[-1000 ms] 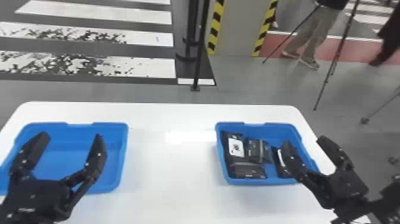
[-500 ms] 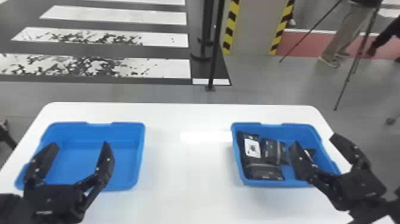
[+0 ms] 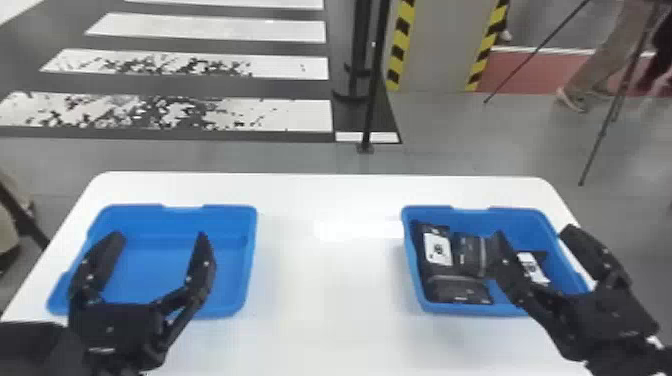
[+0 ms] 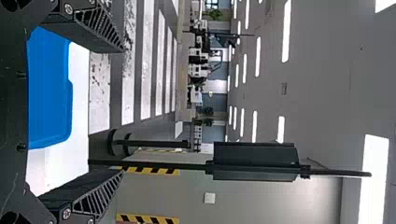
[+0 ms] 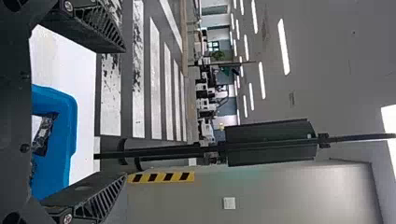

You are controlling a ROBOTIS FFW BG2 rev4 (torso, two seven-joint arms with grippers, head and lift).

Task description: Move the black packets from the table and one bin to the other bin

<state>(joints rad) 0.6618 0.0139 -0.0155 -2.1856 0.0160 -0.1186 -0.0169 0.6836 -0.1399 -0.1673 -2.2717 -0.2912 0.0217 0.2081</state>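
My left claw (image 3: 161,234) and right claw (image 3: 532,231): spread.
One bin (image 3: 251,260) below the left; below the right, another bin (image 3: 470,214) holding four black packets (image 3: 437,250).

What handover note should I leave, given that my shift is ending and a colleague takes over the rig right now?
Left gripper: open, holding nothing, over the left bin.
Right gripper: open, holding nothing, over the right bin.
Packets: at least four in the right bin, two with white labels facing up.
Done: cannot be settled, since neither the task nor the scene says which bin is the target.
Left to do: if the left bin is the target, the right bin's packets still need moving. Confirm the target before starting.
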